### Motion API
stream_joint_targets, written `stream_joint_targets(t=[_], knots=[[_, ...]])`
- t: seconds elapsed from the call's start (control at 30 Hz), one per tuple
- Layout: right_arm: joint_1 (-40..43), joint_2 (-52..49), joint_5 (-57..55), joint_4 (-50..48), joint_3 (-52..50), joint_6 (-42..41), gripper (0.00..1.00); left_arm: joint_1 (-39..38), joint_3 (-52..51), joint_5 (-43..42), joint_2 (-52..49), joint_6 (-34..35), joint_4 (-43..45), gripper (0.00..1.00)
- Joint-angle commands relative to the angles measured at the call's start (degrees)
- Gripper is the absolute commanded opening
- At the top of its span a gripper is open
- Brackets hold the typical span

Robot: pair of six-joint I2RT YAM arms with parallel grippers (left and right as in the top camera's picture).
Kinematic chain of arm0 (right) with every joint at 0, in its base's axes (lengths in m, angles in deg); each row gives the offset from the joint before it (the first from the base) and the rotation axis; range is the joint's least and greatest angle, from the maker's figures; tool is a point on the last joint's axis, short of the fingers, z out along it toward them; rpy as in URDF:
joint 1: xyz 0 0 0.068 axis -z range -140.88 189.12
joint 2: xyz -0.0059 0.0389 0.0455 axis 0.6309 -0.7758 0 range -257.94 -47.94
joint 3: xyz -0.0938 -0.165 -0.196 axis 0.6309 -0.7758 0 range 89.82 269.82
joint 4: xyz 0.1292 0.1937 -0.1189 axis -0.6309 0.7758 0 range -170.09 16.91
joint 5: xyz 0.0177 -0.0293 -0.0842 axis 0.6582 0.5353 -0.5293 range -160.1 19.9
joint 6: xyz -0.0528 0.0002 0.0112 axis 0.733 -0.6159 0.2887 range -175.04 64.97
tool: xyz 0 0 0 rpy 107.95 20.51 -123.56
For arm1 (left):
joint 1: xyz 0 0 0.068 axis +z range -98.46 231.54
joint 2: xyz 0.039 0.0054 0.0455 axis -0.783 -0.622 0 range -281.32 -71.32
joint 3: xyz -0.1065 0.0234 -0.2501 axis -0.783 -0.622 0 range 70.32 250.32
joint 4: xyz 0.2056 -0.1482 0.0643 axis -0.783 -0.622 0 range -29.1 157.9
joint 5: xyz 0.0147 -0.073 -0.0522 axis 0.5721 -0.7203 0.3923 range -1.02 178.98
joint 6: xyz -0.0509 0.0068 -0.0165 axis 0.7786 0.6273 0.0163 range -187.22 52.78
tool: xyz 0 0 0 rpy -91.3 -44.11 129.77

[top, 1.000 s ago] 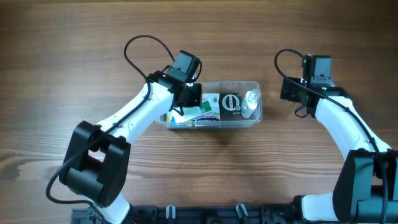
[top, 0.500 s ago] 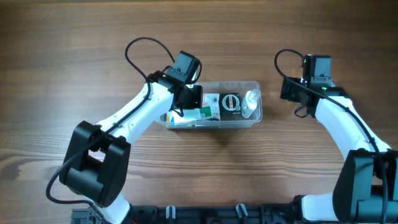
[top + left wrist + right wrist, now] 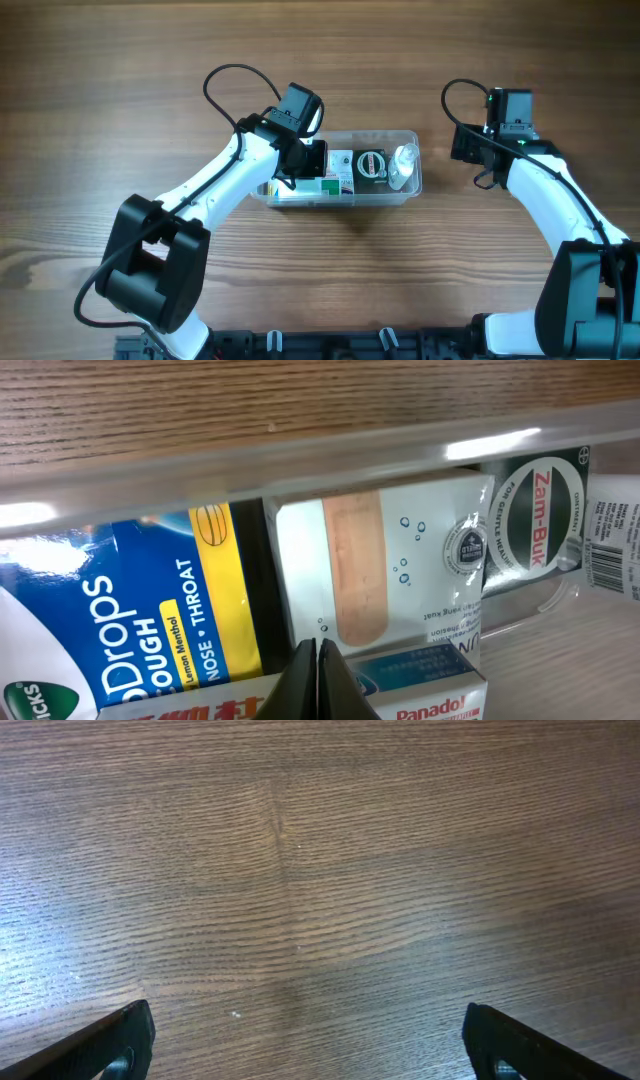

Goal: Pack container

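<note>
The clear plastic container lies mid-table with several items inside. In the left wrist view I see its rim, a blue and yellow cough drops box, a plaster box, a Zam-Buk tin and a white Panadol box. My left gripper is inside the container's left end, shut with nothing between its fingers, its tip right over the Panadol box. My right gripper hovers to the right of the container, wide open over bare wood.
A small clear bottle lies at the container's right end. Wooden tabletop surrounds the container on all sides. My left arm reaches in from the lower left, and my right arm comes from the lower right.
My left gripper has edged slightly right inside the container, and the box under it now lies flatter. The right arm has not moved.
</note>
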Motion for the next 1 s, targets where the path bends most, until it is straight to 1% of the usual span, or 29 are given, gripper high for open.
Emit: stream_joint_targets(t=[0.0, 0.07, 0.2, 0.23, 0.33, 0.4, 0.43, 0.47, 0.5, 0.53, 0.57, 0.6, 0.63, 0.73, 0.97], knots=[[-0.09, -0.48, -0.96, -0.17, -0.24, 0.33, 1.0, -0.17, -0.07, -1.25, 0.94, -0.72, 0.02, 0.04], [-0.09, -0.48, -0.96, -0.17, -0.24, 0.33, 1.0, -0.02, 0.85, -1.25, 2.8, -0.72, -0.04, 0.04], [-0.09, -0.48, -0.96, -0.15, -0.24, 0.33, 1.0, 1.16, 2.58, 0.81, 10.56, -0.7, -0.68, 0.04], [-0.09, -0.48, -0.96, -0.17, -0.24, 0.33, 1.0, 1.79, 2.67, 3.08, 13.53, -0.7, -1.03, 0.04], [-0.09, -0.48, -0.96, -0.17, -0.24, 0.33, 1.0, 4.96, 2.67, 13.73, 22.36, -0.68, -2.82, 0.04], [-0.09, -0.48, -0.96, -0.17, -0.24, 0.33, 1.0, 7.91, 2.67, 19.71, 26.73, -0.68, -4.2, 0.07], [-0.09, -0.48, -0.96, -0.17, -0.24, 0.33, 1.0, 10.05, 2.67, 22.14, 28.81, -0.68, -4.83, 0.1], [-0.09, -0.48, -0.96, -0.17, -0.24, 0.33, 1.0, 12.41, 2.67, 23.23, 30.42, -0.68, -5.18, 0.34], [-0.09, -0.48, -0.96, -0.17, -0.24, 0.33, 1.0, 14.16, 2.67, 23.39, 31.28, -0.7, -5.38, 0.47], [-0.09, -0.48, -0.96, -0.17, -0.24, 0.33, 1.0, 16.33, 2.67, 23.37, 32.04, -0.68, -5.55, 0.49], [-0.09, -0.48, -0.96, -0.17, -0.24, 0.33, 1.0, 18.36, 2.67, 23.39, 32.52, -0.7, -5.84, 0.56], [-0.09, -0.48, -0.96, -0.17, -0.24, 0.33, 1.0, 20.06, 2.67, 23.39, 32.57, -0.68, -6.12, 0.98], [-0.09, -0.48, -0.96, -0.17, -0.24, 0.33, 1.0, 21.94, 2.67, 23.39, 32.41, -0.68, -6.69, 1.0], [-0.09, -0.48, -0.96, -0.17, -0.24, 0.33, 1.0, 24.0, 2.67, 23.39, 32.0, -0.68, -7.54, 1.0], [-0.09, -0.48, -0.96, -0.15, -0.24, 0.33, 1.0, 24.46, 2.67, 23.37, 31.95, -0.68, -7.52, 1.0]])
